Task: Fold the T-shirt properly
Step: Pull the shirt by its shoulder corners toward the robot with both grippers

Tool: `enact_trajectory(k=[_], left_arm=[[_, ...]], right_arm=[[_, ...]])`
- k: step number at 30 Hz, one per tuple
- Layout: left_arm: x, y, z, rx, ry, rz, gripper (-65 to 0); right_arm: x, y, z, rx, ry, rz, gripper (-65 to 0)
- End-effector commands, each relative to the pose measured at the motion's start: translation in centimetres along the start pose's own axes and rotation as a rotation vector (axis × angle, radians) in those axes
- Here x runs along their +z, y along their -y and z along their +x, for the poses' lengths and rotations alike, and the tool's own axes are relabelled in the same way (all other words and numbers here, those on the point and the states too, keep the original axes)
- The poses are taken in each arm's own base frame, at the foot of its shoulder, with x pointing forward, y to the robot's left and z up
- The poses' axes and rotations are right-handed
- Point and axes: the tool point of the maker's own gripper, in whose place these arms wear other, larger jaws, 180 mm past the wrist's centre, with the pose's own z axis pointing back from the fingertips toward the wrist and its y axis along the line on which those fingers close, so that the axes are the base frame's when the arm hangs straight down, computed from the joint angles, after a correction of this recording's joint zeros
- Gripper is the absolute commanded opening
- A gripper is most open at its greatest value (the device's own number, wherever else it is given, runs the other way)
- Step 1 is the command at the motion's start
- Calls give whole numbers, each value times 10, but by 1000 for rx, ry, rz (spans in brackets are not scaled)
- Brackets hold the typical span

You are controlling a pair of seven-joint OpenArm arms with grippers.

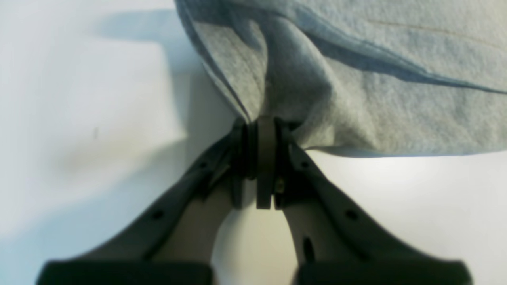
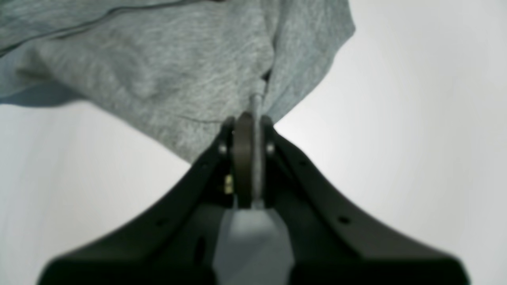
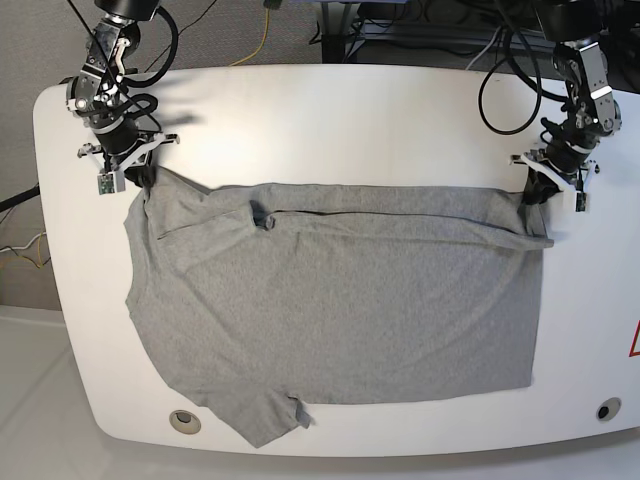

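The grey T-shirt lies spread across the white table, plain side up, with its far edge folded over in a narrow band. My left gripper is at the far right corner, and in the left wrist view it is shut on a bunched corner of the T-shirt. At the far left corner, by the shoulder, sits my right gripper. In the right wrist view it is shut on a pinch of the T-shirt, with cloth showing between the jaws.
The white table has rounded corners, with bare surface beyond the shirt's far edge. Two round holes sit near the front edge, one at the left and one at the right. Cables hang at the far right.
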Motion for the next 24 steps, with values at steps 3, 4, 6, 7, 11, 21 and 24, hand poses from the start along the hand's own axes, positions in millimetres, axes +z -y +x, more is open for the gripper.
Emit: enact_trajectory(k=[3, 4, 6, 7, 11, 21, 24], left_arm=[[18, -12, -37, -69, -158, 43, -650], [25, -13, -41, -84, -170, 48, -650], [36, -14, -46, -107, -186, 54, -650], [40, -15, -48, -114, -190, 55, -650], [53, -15, -51, -146, -205, 60, -650], [78, -7, -60, -229, -245, 49, -650], [86, -2, -66, -240, -256, 41, -650]], right_arm=[[11, -3, -10, 25, -34, -1, -650], [17, -4, -15, 31, -43, -6, -650], [25, -5, -22, 38, -56, -10, -650], [28, -6, -24, 39, -60, -11, -650], [38, -9, -31, 46, -73, -13, -650], [76, -28, -39, 110, -82, 7, -650], [86, -30, -42, 121, -87, 2, -650]])
